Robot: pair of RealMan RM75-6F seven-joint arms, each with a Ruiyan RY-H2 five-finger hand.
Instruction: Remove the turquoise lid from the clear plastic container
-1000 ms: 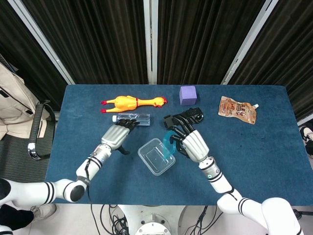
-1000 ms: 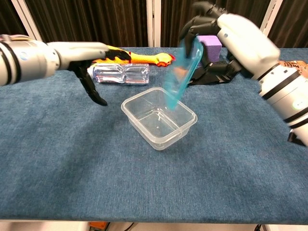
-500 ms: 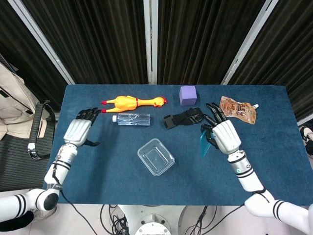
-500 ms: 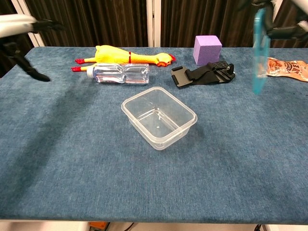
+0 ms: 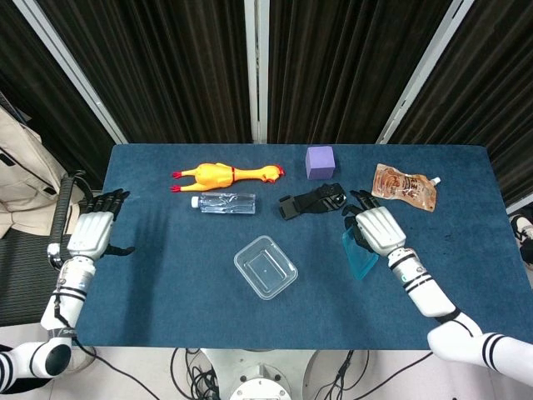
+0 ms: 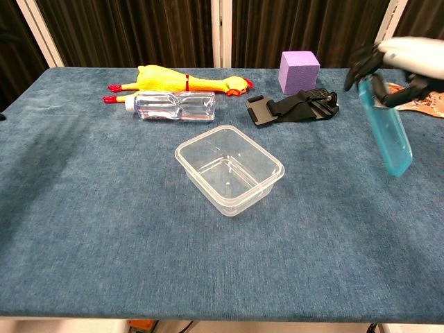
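Observation:
The clear plastic container (image 5: 266, 267) (image 6: 229, 169) stands open and lidless at the table's middle. My right hand (image 5: 374, 229) (image 6: 402, 61) holds the turquoise lid (image 5: 360, 257) (image 6: 387, 137) by its upper edge, well to the right of the container. The lid hangs tilted, its lower end close above the blue cloth. My left hand (image 5: 91, 232) hovers at the table's left edge with fingers spread and nothing in it; the chest view does not show it.
A yellow rubber chicken (image 5: 223, 174) and a clear water bottle (image 5: 225, 202) lie at the back left. A black strap (image 5: 313, 201), a purple cube (image 5: 320, 162) and a brown snack pouch (image 5: 404, 186) lie behind my right hand.
My right hand carried the lid from over the container out to the right and lowered it toward the cloth. My left hand withdrew from beside the container to the table's left edge.

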